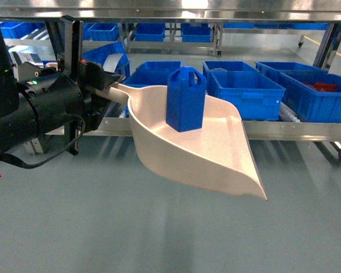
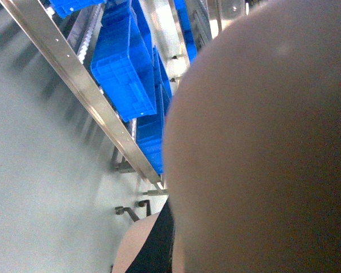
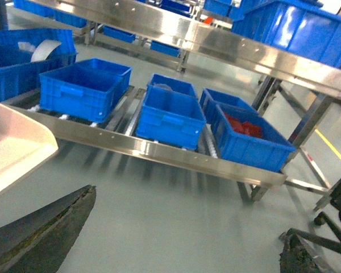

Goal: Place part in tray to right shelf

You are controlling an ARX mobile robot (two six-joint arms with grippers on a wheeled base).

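Filling most of the left wrist view with the blurred beige underside of the tray (image 2: 261, 148), hiding the left tool (image 1: 105, 79) there. Showing in the head view only partly behind the black arm, seeming to be clamping the tray's thin handle, though hard to make out exactly. Appearing in the right wrist view only as two dark, blurred finger (image 3: 40, 239) shapes at the bottom corners, standing wide apart, pinching nothing; right tool (image 3: 176, 250) missing from the head view altogether.

Stretching beneath everything, a pale grey-green floor (image 1: 102, 227).

Standing upright in the tray's (image 1: 216, 153) scoop, the part (image 1: 186, 99), bright blue, two loops on top, held above the floor. Running just behind it, the right shelf (image 1: 295, 129) with its shiny front rail, bearing blue crates (image 1: 244, 94); one crate (image 3: 247, 136) holding red pieces. Cutting into the right wrist view at the left edge, the tray's pale lip (image 3: 20, 148).
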